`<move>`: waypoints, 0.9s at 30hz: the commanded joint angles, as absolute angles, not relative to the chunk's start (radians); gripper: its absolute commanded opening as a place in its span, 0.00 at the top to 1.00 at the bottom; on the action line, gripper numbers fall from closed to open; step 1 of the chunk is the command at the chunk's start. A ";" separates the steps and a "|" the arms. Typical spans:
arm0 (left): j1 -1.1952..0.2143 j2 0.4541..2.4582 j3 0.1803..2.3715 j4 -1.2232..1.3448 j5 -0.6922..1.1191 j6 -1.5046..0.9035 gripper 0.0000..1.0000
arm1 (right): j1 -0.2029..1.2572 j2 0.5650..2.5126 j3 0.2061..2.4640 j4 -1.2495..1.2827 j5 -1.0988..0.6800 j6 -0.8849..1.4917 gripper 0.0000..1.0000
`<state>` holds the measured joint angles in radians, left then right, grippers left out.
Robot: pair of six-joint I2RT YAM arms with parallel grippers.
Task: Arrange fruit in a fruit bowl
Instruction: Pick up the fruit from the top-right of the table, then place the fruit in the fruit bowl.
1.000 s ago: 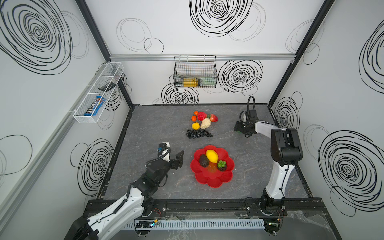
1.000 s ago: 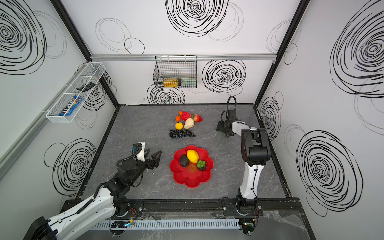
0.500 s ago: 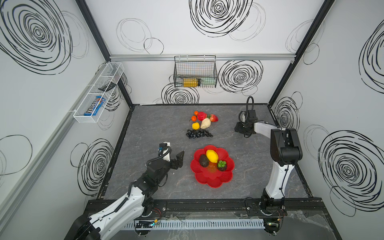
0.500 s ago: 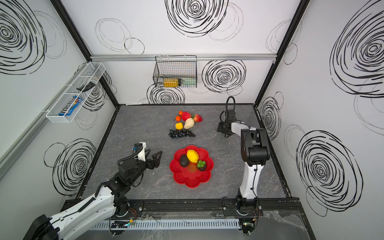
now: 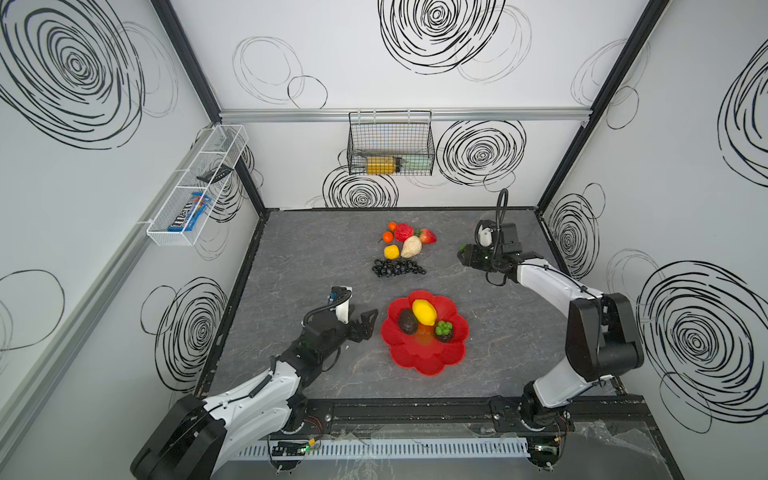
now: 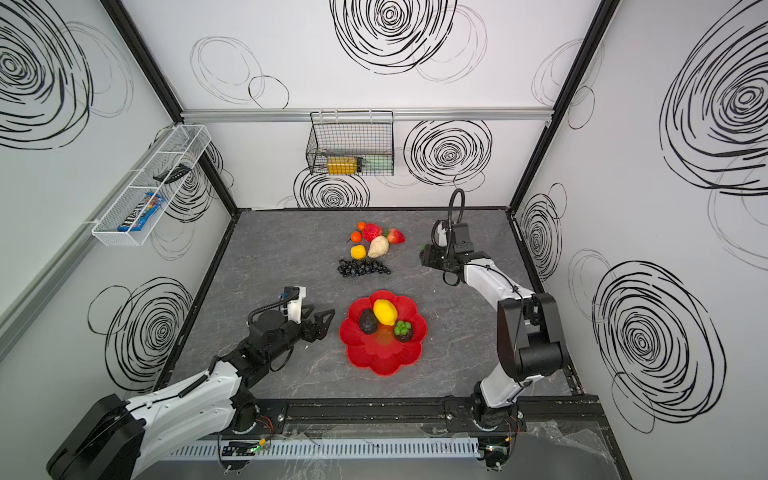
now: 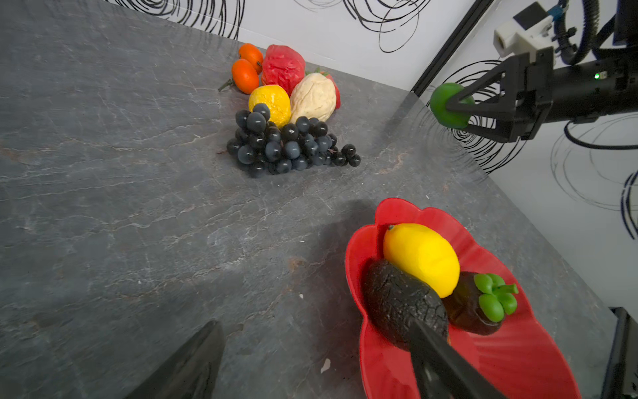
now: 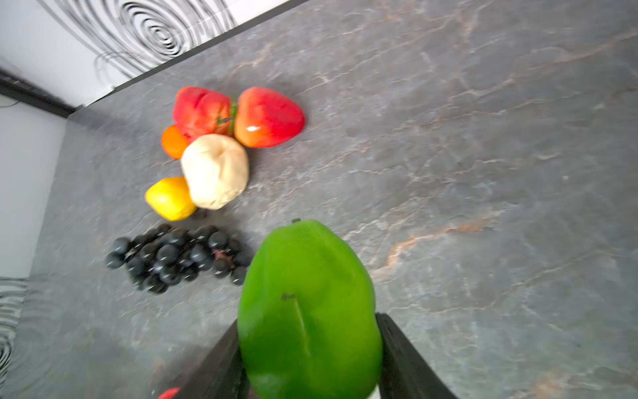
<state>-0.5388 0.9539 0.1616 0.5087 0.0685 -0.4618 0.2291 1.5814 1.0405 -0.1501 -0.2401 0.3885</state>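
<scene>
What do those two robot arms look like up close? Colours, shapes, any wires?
The left arm and right arm have smooth white shells between chunky black joints. The left gripper and right gripper each end in two black, triangular, open-framed fingers. A small white camera block sits on each wrist, fed by a black ribbed cable.

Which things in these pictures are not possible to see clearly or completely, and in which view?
- Strawberry: left wrist view, almost all behind the beige piece.
- Lime: right wrist view, lower end cut by the picture edge; in both top views the right claw covers most of it.
- Grape bunch: right wrist view, blurred.
- Black wire basket: both top views, contents too small behind the mesh.
</scene>
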 commanded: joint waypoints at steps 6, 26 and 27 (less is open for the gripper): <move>-0.523 1.046 0.253 0.683 0.259 -0.650 0.13 | 0.436 1.426 0.915 -0.067 -0.304 0.394 0.42; -0.602 1.181 0.407 0.772 0.415 -0.928 0.12 | 0.850 1.247 0.663 0.254 -0.091 0.337 0.43; -0.607 1.185 0.414 0.756 0.412 -0.933 0.13 | 0.868 1.237 0.656 0.261 -0.068 0.329 0.43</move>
